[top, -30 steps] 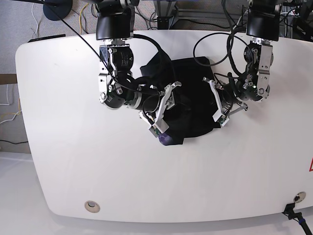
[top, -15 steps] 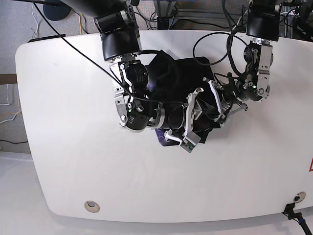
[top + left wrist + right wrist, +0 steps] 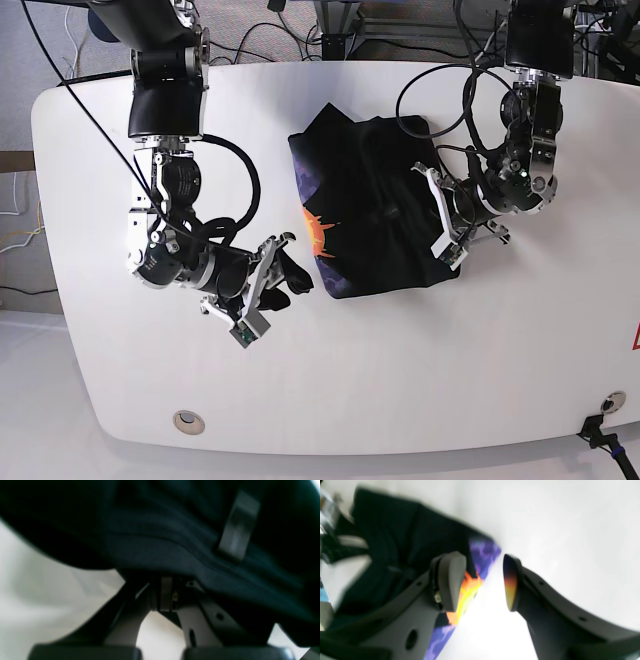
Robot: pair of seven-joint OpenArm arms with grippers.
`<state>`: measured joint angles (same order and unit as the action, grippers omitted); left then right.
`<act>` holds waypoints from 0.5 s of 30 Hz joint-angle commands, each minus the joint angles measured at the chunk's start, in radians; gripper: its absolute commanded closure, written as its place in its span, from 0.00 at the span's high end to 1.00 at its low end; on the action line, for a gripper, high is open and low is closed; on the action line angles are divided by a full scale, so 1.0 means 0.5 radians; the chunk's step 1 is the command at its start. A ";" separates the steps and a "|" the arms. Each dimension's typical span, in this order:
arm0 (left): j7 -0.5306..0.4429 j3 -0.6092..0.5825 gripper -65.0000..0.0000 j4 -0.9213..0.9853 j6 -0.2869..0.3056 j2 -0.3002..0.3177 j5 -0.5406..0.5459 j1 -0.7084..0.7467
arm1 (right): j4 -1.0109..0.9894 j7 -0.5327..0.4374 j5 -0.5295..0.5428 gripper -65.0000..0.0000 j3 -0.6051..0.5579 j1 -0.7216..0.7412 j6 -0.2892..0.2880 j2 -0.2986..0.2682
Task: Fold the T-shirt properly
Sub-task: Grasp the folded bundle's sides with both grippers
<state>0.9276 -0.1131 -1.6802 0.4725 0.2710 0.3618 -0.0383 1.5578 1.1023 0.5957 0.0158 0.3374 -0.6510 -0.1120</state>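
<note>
The shirt (image 3: 365, 220) looks part folded, nearer the table's (image 3: 300, 390) back edge; neatening seems left. Right gripper (image 3: 481, 581): part open, empty. Left gripper (image 3: 158, 595): pinched tight; cannot tell if cloth is inside.

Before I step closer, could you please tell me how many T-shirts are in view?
1: the T-shirt lies between the two arms, partly under the left hand; another could be hidden beneath.
</note>
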 commanded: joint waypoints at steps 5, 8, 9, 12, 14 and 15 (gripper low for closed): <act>0.061 0.249 0.01 -0.342 0.002 0.052 0.017 -0.035 | 0.154 -0.052 0.053 0.42 -0.003 -0.081 -0.010 -0.084; 0.061 0.501 0.01 -0.465 -0.001 0.012 0.021 -0.038 | 0.157 -0.052 0.053 0.42 -0.006 -0.106 -0.010 -0.072; 0.061 0.562 0.01 -0.480 -0.001 -0.037 0.021 -0.045 | 0.157 -0.055 0.053 0.42 -0.009 -0.109 -0.010 -0.048; 0.058 0.685 0.01 -0.492 -0.001 -0.182 0.017 -0.045 | 0.154 -0.058 0.047 0.42 -0.009 -0.106 -0.010 0.020; 0.061 0.673 0.01 -0.492 -0.001 -0.267 0.017 -0.020 | 0.124 -0.086 0.047 0.42 -0.012 -0.066 -0.010 0.069; 0.061 0.636 0.01 -0.492 -0.001 -0.310 0.017 0.026 | 0.081 -0.116 0.022 0.42 -0.012 -0.053 -0.010 0.097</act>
<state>0.9794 0.2184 -1.9076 0.4728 0.1272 0.3599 -0.0193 1.6070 1.0901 0.6044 0.0063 0.2794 -0.6552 -0.0769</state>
